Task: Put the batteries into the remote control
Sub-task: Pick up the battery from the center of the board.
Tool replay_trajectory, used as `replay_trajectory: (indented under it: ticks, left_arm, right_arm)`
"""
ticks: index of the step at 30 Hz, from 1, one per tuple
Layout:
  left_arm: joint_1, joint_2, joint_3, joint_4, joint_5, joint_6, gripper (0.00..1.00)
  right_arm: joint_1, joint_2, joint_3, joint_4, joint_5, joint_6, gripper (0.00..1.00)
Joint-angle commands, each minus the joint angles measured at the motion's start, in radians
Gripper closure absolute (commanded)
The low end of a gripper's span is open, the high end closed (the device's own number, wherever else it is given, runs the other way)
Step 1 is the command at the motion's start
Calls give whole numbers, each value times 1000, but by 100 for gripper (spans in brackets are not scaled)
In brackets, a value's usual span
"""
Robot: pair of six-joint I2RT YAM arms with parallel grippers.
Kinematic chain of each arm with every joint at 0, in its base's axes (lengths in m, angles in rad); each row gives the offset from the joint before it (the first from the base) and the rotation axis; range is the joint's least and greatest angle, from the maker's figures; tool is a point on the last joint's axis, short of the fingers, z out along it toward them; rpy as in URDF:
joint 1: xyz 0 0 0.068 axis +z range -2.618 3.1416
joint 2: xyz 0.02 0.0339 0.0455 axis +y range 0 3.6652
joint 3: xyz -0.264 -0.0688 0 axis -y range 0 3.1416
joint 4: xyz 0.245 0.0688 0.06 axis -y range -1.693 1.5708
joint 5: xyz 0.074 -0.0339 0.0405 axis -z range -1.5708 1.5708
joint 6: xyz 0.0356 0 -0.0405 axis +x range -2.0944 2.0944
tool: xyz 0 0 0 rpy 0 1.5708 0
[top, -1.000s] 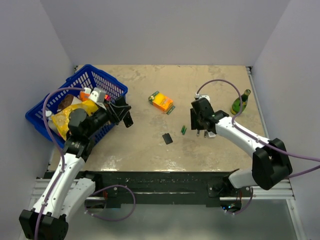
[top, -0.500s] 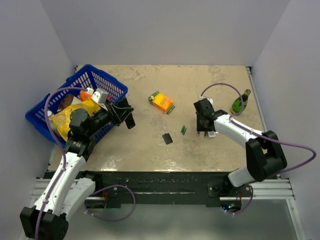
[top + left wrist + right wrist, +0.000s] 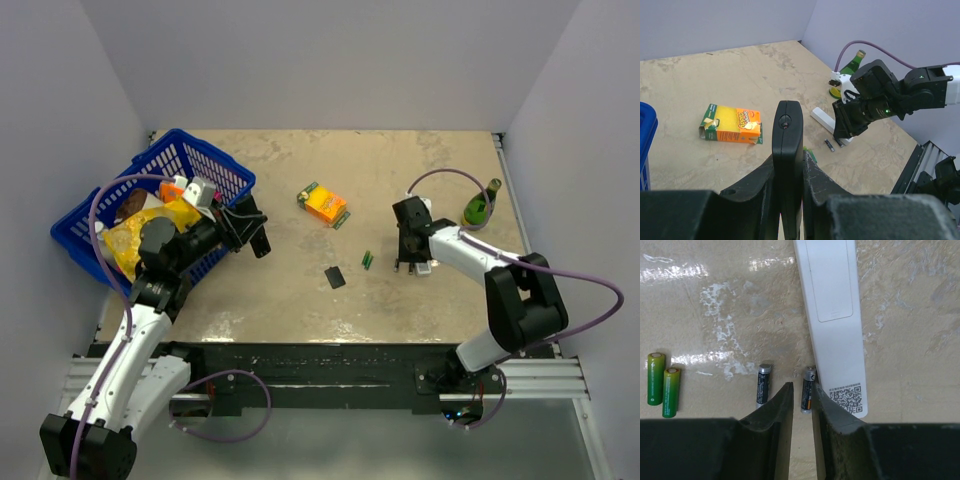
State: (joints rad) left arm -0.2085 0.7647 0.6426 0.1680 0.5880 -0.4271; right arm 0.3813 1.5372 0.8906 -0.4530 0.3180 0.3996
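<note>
My left gripper [image 3: 256, 238] is shut on the slim black remote control [image 3: 787, 130] and holds it edge-up above the table, beside the basket. The remote's small black square cover [image 3: 335, 277] lies flat mid-table. The pair of green batteries [image 3: 367, 259] lies side by side right of the cover, and also shows in the right wrist view [image 3: 662, 384]. My right gripper [image 3: 802, 390] is low over the table, its jaws a narrow gap apart. A dark battery [image 3: 808, 389] lies between its tips, against the right finger. A second dark battery [image 3: 763, 385] lies just left of them.
A white rectangular bar [image 3: 835, 315] lies against the dark battery, right of my right gripper. A green glass bottle [image 3: 481, 205] stands at the right edge. An orange box [image 3: 324, 206] lies at centre back. A blue basket [image 3: 215, 165] of items sits at left.
My right gripper has shifted a little right and nearer, settling over the dark batteries by the white bar. My left gripper with the remote has barely moved.
</note>
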Motion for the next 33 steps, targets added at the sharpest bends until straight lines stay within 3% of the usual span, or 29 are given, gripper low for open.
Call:
replay_trajectory:
  ticks: [1, 22, 29, 33]
  left_arm:
    - [9, -11, 0, 48, 12, -9, 100]
    - [9, -10, 0, 47, 12, -9, 100]
    - [9, -5, 0, 48, 15, -9, 100]
    - [9, -5, 0, 48, 15, -9, 100]
  right_arm:
    - [-16, 14, -13, 30, -19, -1, 76]
    - [-35, 75, -19, 45, -31, -4, 77]
    - [-36, 83, -12, 51, -57, -21, 83]
    - [-36, 87, -9, 47, -68, -27, 97]
